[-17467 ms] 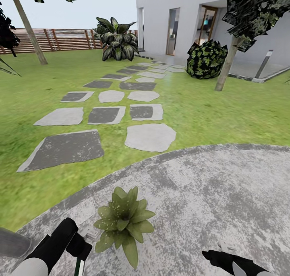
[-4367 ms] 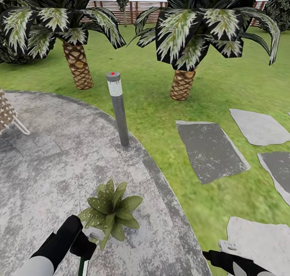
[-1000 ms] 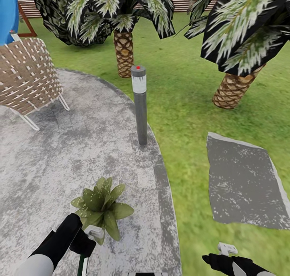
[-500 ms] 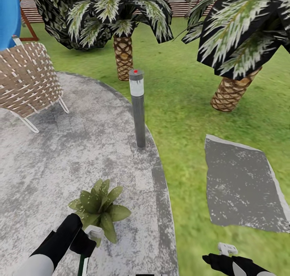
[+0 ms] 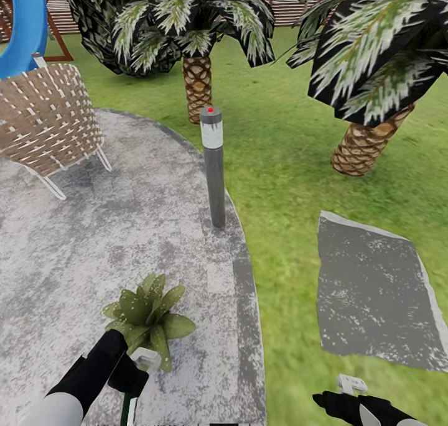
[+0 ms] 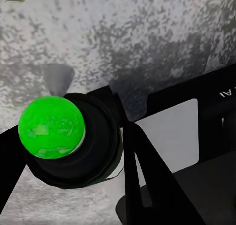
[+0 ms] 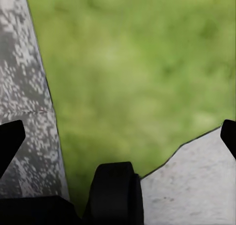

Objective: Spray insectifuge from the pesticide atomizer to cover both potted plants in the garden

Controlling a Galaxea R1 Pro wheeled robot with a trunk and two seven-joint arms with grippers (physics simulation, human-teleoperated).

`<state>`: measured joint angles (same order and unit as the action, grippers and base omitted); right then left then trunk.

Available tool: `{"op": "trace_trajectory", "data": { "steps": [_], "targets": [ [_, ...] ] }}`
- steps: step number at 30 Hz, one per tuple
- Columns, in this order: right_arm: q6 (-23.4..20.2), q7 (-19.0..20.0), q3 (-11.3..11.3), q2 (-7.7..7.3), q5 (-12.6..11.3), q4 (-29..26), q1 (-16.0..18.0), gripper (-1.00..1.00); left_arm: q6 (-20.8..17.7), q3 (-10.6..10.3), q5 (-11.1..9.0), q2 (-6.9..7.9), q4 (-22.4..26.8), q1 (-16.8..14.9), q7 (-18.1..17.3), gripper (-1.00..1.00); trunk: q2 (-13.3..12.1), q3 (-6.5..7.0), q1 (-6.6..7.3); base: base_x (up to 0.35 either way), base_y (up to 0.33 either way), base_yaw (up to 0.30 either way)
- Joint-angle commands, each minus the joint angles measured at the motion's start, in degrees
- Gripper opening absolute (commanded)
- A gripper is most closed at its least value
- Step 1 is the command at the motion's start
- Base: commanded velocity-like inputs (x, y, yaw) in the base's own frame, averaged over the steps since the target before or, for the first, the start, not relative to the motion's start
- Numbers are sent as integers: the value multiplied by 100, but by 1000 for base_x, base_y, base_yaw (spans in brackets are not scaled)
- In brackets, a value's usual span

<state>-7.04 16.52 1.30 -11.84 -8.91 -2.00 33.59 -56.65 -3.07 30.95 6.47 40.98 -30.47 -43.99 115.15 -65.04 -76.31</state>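
Note:
One potted plant (image 5: 148, 314), a low rosette of white-speckled green leaves, sits on the grey stone patio (image 5: 81, 245) near its right edge. My left gripper (image 5: 138, 362) hovers just in front of it, clear of its leaves. It is shut on the pesticide atomizer (image 5: 127, 408), whose thin dark-green body hangs below the hand. In the left wrist view the atomizer (image 6: 51, 128) shows end-on as a bright green ball in a dark collar between the black fingers (image 6: 147, 176). My right gripper (image 5: 350, 393) hangs open over the lawn, its fingertips (image 7: 10, 141) wide apart above grass.
A grey lamp post (image 5: 214, 165) with a red top stands at the patio's edge beyond the plant. A wicker chair (image 5: 46, 121) is at the left, and a blue slide (image 5: 28, 22) behind it. Palms (image 5: 198, 87) and a dark stepping stone (image 5: 373, 295) lie on the lawn.
The whole picture has shifted a little, so the camera moved; the plant now sits slightly higher and further left in view. Both arms keep their pose and the left grip is unchanged.

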Motion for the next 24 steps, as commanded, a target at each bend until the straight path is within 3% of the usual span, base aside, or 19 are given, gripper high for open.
{"op": "trace_trajectory", "data": {
  "steps": [1,8,11,20,24],
  "targets": [
    [-43,18,10,-3,-49,-11,-2,100,-10,-18,60,-1,6,-3,-57,-100,2,-8,1,0,0,222],
    [-43,18,10,5,-49,-11,-2,100,-19,-10,50,-68,39,-8,-57,-100,2,-29,1,0,0,193],
    [-43,18,10,6,-49,-11,-2,100,-26,-2,58,-238,404,-15,-57,-100,2,-30,1,0,0,24],
    [-43,18,10,6,-49,-11,-2,100,-39,-2,58,-298,673,-176,-66,-100,2,-30,1,0,0,2],
    [-43,18,10,7,-49,-11,-2,100,-39,-1,60,-403,674,-218,-66,-100,2,-30,1,0,-88,0]
  ]
}}
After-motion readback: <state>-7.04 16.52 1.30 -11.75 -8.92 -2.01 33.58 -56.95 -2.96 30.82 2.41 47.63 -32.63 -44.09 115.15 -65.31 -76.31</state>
